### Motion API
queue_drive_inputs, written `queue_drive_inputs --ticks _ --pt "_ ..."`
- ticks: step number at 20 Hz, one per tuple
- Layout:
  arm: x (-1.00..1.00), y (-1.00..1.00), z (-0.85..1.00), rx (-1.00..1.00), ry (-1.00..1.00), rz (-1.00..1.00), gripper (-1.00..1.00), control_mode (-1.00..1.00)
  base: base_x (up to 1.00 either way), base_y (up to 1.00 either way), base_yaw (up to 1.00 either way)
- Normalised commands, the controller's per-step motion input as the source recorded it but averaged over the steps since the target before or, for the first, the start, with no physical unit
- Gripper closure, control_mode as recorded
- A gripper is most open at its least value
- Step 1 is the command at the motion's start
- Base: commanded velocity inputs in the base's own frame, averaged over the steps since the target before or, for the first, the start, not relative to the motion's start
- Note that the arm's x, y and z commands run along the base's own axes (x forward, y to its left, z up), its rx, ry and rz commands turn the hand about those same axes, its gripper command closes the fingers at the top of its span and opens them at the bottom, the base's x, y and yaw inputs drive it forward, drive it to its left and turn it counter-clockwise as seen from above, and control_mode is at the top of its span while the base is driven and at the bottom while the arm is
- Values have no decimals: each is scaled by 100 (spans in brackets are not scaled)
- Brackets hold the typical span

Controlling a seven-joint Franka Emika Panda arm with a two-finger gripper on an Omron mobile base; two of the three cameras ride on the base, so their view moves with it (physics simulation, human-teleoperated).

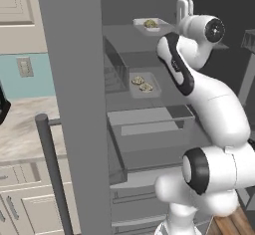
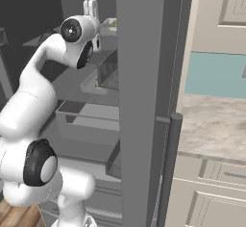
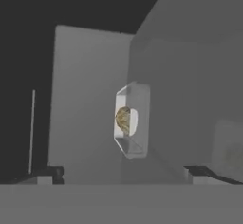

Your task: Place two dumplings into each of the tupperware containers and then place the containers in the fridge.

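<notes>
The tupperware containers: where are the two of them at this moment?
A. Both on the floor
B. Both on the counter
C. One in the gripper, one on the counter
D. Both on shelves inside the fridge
D: the upper tupperware container and the lower tupperware container each rest on a shelf of the fridge, dumplings inside.

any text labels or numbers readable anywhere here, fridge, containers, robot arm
None can be read.
The fridge, both tupperware containers, the dumplings and the open gripper bear no lettering, brand or number.
The wall outlet is plain too.
</notes>
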Motion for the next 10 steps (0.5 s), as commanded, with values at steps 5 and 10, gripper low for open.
queue_drive_inputs --ticks 5,10 --pt "-100 0 -12 -1 24 0 -100 -100 0 0 0" --pt "-100 -9 -63 0 3 0 -100 -100 0 0 0"
